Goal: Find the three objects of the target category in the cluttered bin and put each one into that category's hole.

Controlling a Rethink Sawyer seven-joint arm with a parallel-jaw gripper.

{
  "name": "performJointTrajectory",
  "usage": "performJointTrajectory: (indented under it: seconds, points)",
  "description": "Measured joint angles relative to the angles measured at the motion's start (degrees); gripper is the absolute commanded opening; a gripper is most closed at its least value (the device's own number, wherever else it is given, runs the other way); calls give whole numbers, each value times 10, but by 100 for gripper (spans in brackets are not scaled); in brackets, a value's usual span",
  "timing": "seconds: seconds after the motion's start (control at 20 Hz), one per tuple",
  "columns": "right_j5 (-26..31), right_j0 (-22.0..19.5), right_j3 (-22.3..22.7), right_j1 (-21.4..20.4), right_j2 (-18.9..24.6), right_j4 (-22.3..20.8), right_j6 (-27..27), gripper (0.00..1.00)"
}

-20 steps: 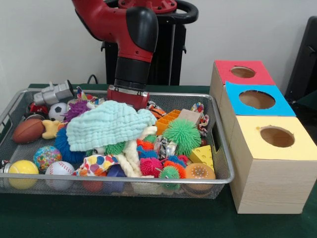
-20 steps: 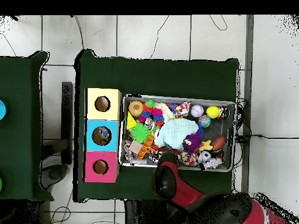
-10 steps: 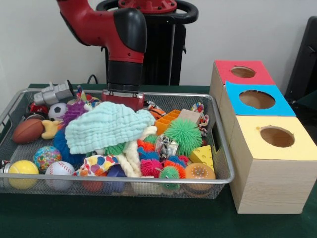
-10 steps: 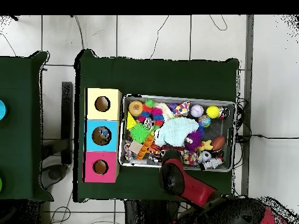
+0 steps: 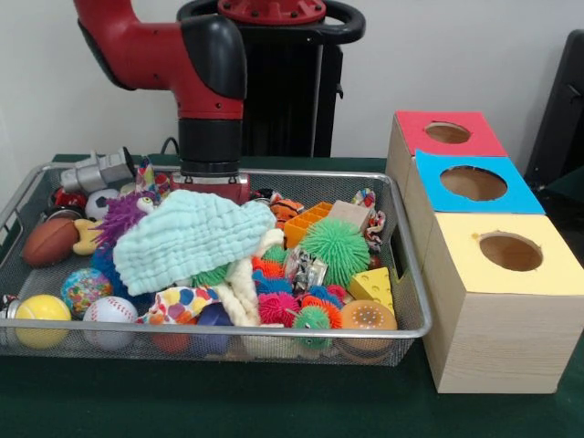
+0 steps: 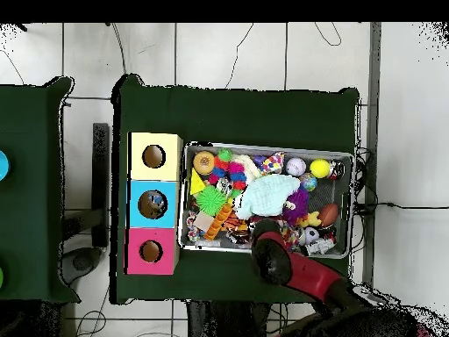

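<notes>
In the front view, a wire-mesh metal bin (image 5: pixel 406 274) fills the left and centre of the frame on a dark green table cloth (image 5: pixel 274 401). At the bin's lower left corner lies a yellow ball (image 5: pixel 41 318), with a white baseball (image 5: pixel 110 312) just beside it to the right and a brown toy football (image 5: pixel 50 241) above them against the left wall. A grey plastic toy (image 5: pixel 100 171) rests on the upper left rim. A purple fuzzy toy (image 5: pixel 121 212) shows just left of a pale mint-green waffle-weave cloth (image 5: pixel 187 239), which lies draped across the heap left of centre. The red and black robot arm (image 5: pixel 196 73) descends from the upper left of the frame to the bin's far side, directly behind this cloth. The gripper (image 5: pixel 212 187) is hidden by the cloth in the front view and by the arm in the overhead view, so the state of its jaws cannot be told. Right of the cloth sits a green spiky rubber ball (image 5: pixel 338 248), with a yellow cheese-wedge toy (image 5: pixel 374 286) lower right of it and an orange dotted ball (image 5: pixel 367 317) at the front wall. At the right of the frame, outside the bin, stands a row of wooden boxes, each with a round hole: the red-topped box (image 5: pixel 445 133) farthest up, the blue-topped box (image 5: pixel 472 182) in the middle, the yellow-topped box (image 5: pixel 506 251) lowest. Which objects belong to the target category cannot be told.
</notes>
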Motion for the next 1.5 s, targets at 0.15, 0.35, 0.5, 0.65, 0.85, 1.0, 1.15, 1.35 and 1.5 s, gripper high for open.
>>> performJointTrajectory:
  seconds: [0.15, 0.35, 0.5, 0.65, 0.85, 1.0, 1.15, 1.35, 1.5]
  points:
    - [52, -11, -19, -7, 12, -13, 0, 100]
    - [139, -22, -46, -17, 28, -15, 0, 100]
    - [186, -28, -60, -22, 37, -15, 0, 100]
    - [224, -33, -74, -25, 45, -15, 0, 100]
    - [301, -49, -104, -26, 61, -15, 0, 100]
    - [330, -53, -117, -27, 64, -15, 0, 100]
    - [357, -55, -129, -28, 65, -16, 0, 100]
    - [386, -56, -149, -31, 64, -16, 0, 100]
    - [399, -56, -159, -31, 65, -16, 0, 100]
